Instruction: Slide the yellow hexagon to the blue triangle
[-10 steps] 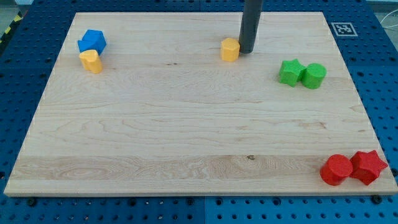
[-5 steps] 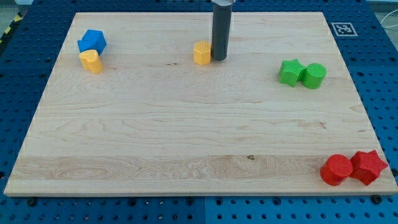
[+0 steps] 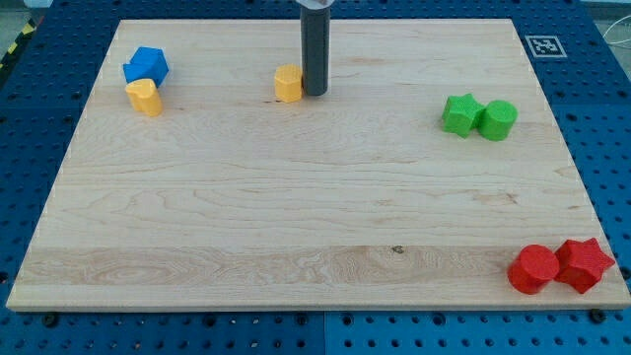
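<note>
The arm has no hand, only a rod: my tip (image 3: 315, 94) touches the yellow hexagon (image 3: 288, 84) on its right face. Small, rigid, probably light, it should slide easily leftward across the table (image 3: 296, 217) toward the blue triangle (image 3: 146, 65).
</note>
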Robot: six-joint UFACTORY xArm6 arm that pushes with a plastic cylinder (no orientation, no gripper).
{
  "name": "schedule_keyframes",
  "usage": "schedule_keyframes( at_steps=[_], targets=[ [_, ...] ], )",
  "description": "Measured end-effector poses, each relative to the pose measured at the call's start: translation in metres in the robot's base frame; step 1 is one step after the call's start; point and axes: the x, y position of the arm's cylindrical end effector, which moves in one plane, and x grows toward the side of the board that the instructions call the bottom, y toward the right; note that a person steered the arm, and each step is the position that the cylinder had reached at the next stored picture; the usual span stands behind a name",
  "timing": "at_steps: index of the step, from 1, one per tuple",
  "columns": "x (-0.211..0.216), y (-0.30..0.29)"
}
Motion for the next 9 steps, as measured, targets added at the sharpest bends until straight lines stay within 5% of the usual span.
schedule_keyframes(
  at_steps=[9],
  targets=[
    [0.000,-0.099]
  ],
)
